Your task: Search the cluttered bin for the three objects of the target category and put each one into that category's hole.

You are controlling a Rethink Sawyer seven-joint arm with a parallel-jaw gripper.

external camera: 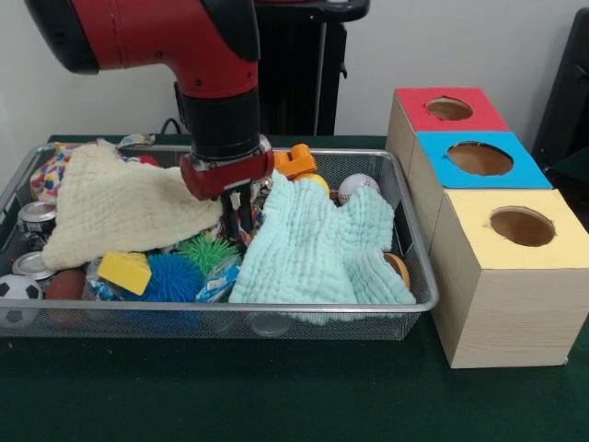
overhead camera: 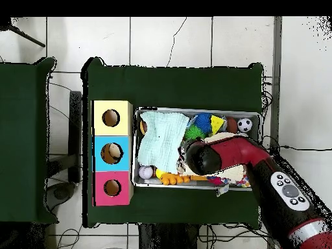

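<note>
Cream cloth (external camera: 115, 207) covers the bin's (external camera: 405, 198) left half, gripper (external camera: 241, 224) sunk mid-bin between it and the mint cloth (external camera: 308, 249); fingers buried in clutter, can't tell if spread or pinching. Looks like search step. Target category unclear; a baseball (external camera: 357, 187) sits near the far right corner. Next: lift cleanly w/o snagging cloth. Right: red (external camera: 449, 110), blue (external camera: 479, 158), yellow (external camera: 521, 226) hole boxes. Green tabletop (external camera: 276, 396), white wall.

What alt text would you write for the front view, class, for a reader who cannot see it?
A red and black robot arm lowers its hand into a wire mesh bin of clutter, between a cream cloth and a mint green cloth. Right of the bin stand three wooden boxes with round holes, topped red, blue and yellow.
</note>
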